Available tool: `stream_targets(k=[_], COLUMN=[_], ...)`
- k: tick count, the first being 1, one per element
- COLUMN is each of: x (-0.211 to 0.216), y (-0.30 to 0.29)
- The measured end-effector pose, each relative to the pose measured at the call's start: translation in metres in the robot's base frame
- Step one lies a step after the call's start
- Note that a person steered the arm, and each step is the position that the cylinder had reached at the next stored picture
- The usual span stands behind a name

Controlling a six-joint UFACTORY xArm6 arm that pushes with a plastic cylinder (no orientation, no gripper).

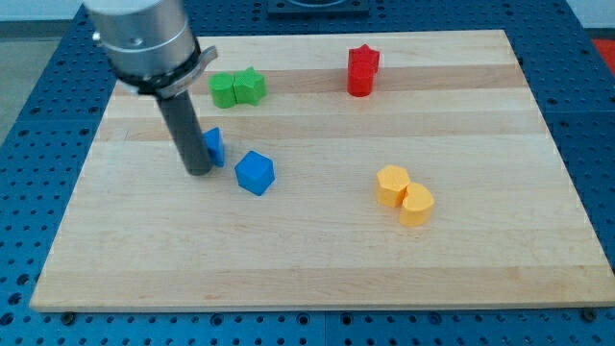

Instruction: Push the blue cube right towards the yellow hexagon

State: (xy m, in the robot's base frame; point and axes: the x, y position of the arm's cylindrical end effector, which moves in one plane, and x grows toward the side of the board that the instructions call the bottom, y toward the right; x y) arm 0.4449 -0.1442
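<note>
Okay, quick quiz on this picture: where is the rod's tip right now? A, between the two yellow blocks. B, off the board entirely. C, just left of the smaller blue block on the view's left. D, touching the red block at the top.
C: my tip rests on the wooden board right beside the left edge of the partly hidden blue block, with the blue cube farther to the view's right.

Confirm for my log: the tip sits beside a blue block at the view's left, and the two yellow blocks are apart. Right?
Not quite. My tip is beside a blue block, but the camera view shows the two yellow blocks touching, not apart.
</note>
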Motion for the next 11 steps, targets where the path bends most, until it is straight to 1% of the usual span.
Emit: stream_targets(k=[1,2,3,5,6,7,8,9,10,11], x=[0.01,0.028,0.031,0.024,0.02,0.014,0.003,-0.027,-0.035,-0.003], y=[0.022,0.022,0.031,0.091,0.113,0.115,0.102,0.106,0.127,0.128])
